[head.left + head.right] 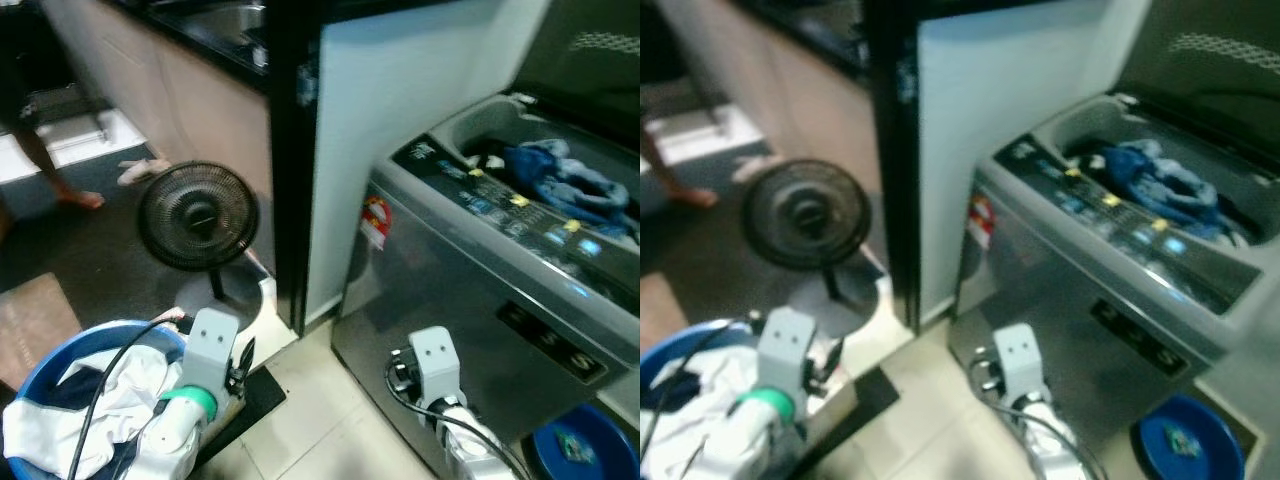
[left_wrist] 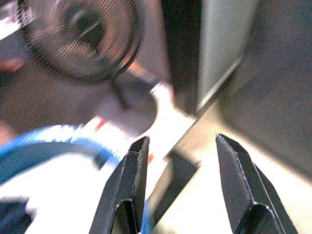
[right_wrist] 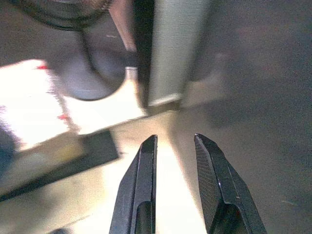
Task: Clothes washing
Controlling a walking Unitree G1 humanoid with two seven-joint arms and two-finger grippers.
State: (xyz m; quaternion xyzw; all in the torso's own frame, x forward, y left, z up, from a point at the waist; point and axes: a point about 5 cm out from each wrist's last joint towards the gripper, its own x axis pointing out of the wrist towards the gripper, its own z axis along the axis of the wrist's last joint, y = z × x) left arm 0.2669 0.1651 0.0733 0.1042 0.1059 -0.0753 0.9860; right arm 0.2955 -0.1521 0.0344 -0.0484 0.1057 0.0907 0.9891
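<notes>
Nearest the camera, the left gripper [image 2: 178, 187] hangs low with its two black fingers spread well apart and nothing between them, just beside a blue laundry basket [image 1: 60, 350]. White clothes [image 1: 100, 400] with dark patches fill that basket, and a black cable crosses them. Right gripper [image 3: 176, 187]: fingers parted by a narrower gap, holding nothing, pointed at the tiled floor [image 1: 330, 420] beside the washing machine [image 1: 450, 290]. The machine is a grey top-loader with its lid raised; blue clothes [image 1: 565, 180] lie heaped in the open tub (partly over its rim near the control panel). A small blue bowl [image 1: 575, 445] stands on the floor at the machine's front corner, with something small and blurred inside. Left of the machine rises a pale cabinet panel, and beyond it a black floor fan [image 1: 197, 215] on a round base. A person's bare foot [image 1: 80, 198] shows at far left.
</notes>
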